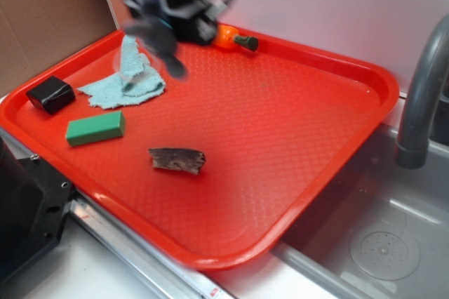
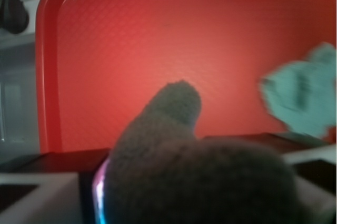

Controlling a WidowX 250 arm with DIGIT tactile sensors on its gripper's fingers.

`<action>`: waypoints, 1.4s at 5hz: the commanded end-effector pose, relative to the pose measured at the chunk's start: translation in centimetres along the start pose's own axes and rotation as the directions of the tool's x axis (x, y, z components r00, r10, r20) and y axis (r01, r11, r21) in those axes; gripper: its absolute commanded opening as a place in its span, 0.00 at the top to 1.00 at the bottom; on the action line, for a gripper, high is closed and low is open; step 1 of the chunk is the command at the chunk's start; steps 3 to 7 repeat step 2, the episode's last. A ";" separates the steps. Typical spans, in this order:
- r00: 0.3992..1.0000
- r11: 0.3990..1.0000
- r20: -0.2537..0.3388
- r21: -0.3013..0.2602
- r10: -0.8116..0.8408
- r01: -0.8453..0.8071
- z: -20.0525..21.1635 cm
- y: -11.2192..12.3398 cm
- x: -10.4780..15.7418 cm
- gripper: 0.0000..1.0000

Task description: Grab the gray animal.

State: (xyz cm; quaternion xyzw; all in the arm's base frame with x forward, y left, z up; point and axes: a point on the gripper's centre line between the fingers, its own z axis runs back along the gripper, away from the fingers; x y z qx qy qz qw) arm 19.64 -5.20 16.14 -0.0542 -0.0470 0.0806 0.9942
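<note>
Red plastic tray (image 1: 280, 137) takes up most of the exterior view, with a gray sink basin (image 1: 379, 236) and a faucet (image 1: 421, 88) just beside its right edge. On the tray lie a light blue cloth (image 1: 126, 85), a green block (image 1: 95, 128), a brown bark-like piece (image 1: 177, 160), a black block (image 1: 50, 94), and an orange carrot-like toy (image 1: 231, 38) at the far rim.

Robot arm: blurred in the exterior view, positioned above the tray's far left corner, over the cloth. The gripper (image 1: 158, 29) is off the tray surface.

Task object: the gray animal (image 2: 195, 171) fills the lower part of the wrist view, seated between the gripper's side plates, with one rounded limb or ear pointing up toward the tray. In the exterior view a gray blurred shape hangs under the gripper, with no contact to the tray apparent.

Gripper state: clamped on the gray animal, jaws hidden by the plush.

Assessment: the grab appears accomplished, and the toy seems lifted clear. Remaining work is judged minimal: maintain the grip. Blur limits confidence about how securely it is held.
</note>
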 end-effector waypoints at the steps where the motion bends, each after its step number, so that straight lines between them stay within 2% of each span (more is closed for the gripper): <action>1: 0.992 0.996 0.089 -0.006 0.091 -0.091 4.7 2.7 -2.5 1.00; 2: 0.998 0.995 0.047 0.090 0.041 -0.045 3.8 2.2 -1.9 1.00; 7: 0.998 0.995 0.047 0.090 0.041 -0.045 3.8 2.2 -1.9 1.00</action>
